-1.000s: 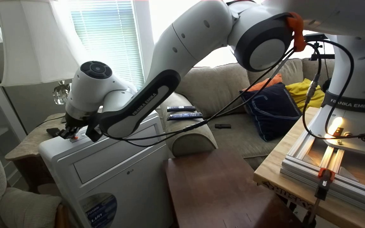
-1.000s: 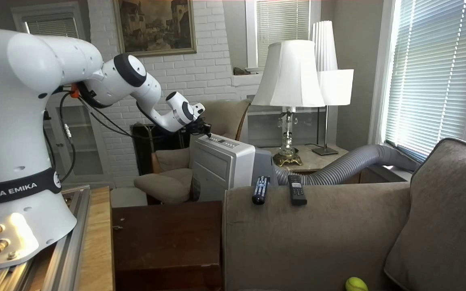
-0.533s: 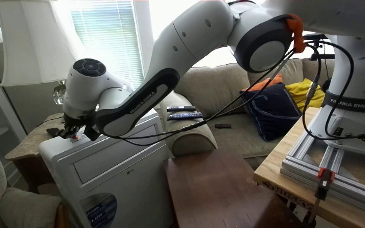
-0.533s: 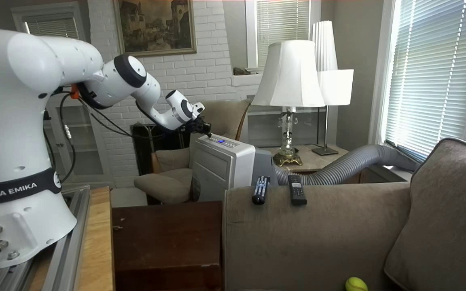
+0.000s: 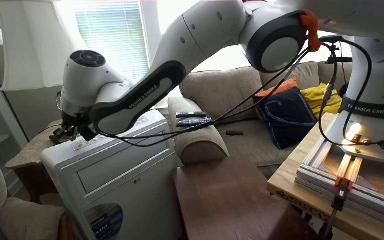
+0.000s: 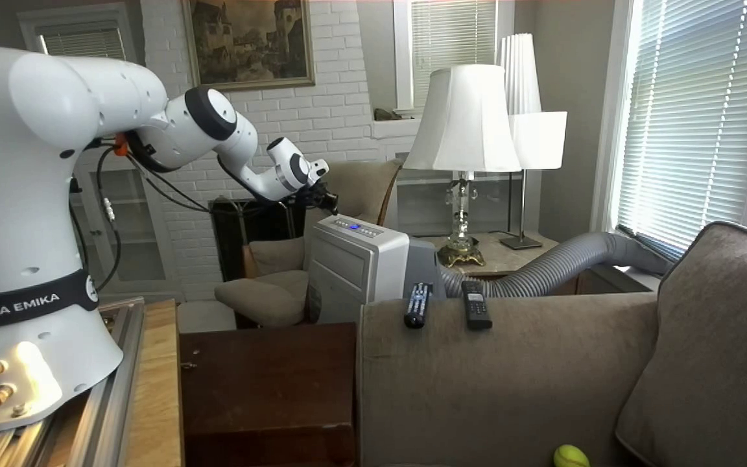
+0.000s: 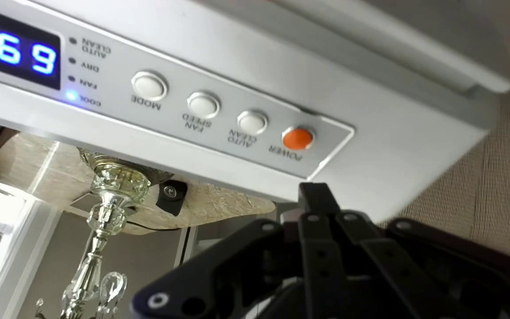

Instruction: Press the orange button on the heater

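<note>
1 orange button point(image 7: 298, 138): wrist view, right of centre in frame, bare, marked POWER, near the end of the control panel point(image 7: 176, 88) on the air conditioner point(image 7: 255, 57).
Gripper point(image 7: 319, 192): bottom of frame, fingertips together, nothing held, apart from the orange button.
Display point(image 7: 22, 55): upper left, lit, 69; blue lamp point(image 7: 72, 95) at COOL. Press probably taken.
Panel lettering, upside down: AUTO CLEAN (2 times), DRY, FAN, COOL, MODE, FAN SPEED, POWER.
Handling at POWER: back straight off, tips together; another touch might switch the air conditioner off. If repeated, centre over the orange, push square to the control panel.
LG air conditioner point(image 5: 122, 180): in an exterior view, lower left of frame; orange button uncovered, gripper just up and left of it. Sticker point(image 5: 105, 220) reads Portable; rest unsure.
FRANKA EMIKA: on arm point(image 5: 143, 96), upper middle, and robot base point(image 5: 372, 107), right edge. HUSKY on the edge of the bench point(image 5: 292, 166), lower right.
Blue glow: in an exterior view, air conditioner point(image 6: 347, 266) mid-frame, digits too small; tips just above the control panel's left end, contact unclear.
</note>
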Action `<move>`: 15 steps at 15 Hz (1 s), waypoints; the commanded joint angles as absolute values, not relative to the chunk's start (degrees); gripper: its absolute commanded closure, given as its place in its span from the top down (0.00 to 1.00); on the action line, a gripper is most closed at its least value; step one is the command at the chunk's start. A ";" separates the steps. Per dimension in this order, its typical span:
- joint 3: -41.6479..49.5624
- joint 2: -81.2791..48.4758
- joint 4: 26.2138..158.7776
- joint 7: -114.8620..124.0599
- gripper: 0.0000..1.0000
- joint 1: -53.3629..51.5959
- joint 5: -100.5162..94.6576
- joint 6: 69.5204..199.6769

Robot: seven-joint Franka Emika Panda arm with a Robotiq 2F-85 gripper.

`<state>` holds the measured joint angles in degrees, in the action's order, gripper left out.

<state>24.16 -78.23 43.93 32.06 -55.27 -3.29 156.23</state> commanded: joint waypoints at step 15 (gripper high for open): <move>12.75 -30.65 67.03 15.41 0.33 -42.81 2.49 102.61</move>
